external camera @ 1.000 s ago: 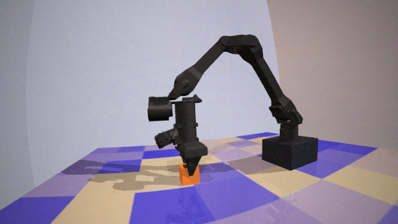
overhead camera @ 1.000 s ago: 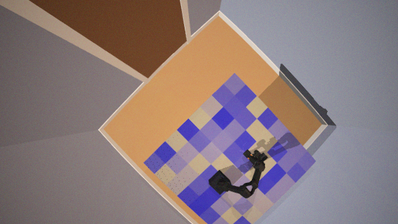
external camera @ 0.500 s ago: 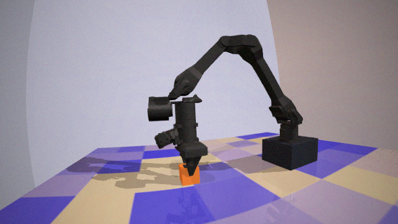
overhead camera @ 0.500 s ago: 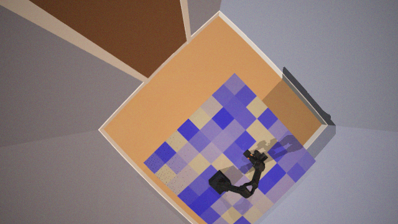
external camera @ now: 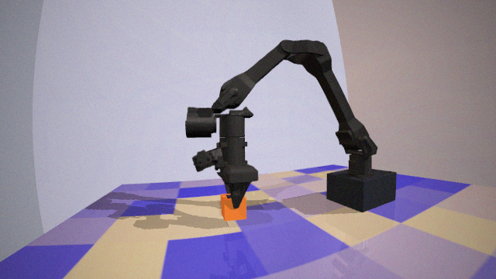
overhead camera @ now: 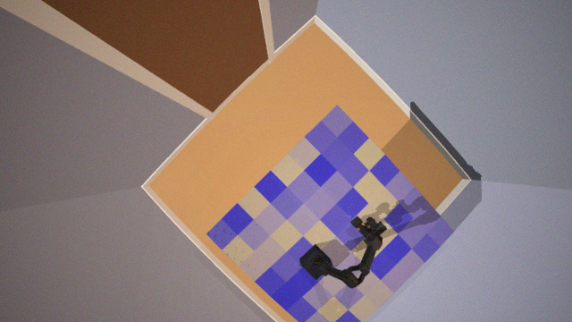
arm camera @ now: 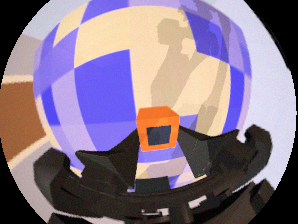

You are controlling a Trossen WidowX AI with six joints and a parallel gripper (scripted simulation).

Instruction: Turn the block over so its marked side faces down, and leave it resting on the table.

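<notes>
The orange block [external camera: 229, 214] [arm camera: 157, 115] is upright, with its dark square mark [arm camera: 158, 135] facing up toward the wrist camera. My gripper [external camera: 235, 204] [arm camera: 156, 128] points straight down and is shut on the block, one finger on each side. The block seems to hang slightly above the checkered table [external camera: 201, 256]; the gap is hard to judge. In the exterior view the near finger covers part of the block and its marked top is hidden. In the top view only small orange bits show beside the gripper.
The arm's black base box [external camera: 360, 191] [overhead camera: 315, 261] stands on the checkered surface, to the right in the exterior view. The arm arches high from it to the block. Shadows of the arm fall across the tiles beside the block.
</notes>
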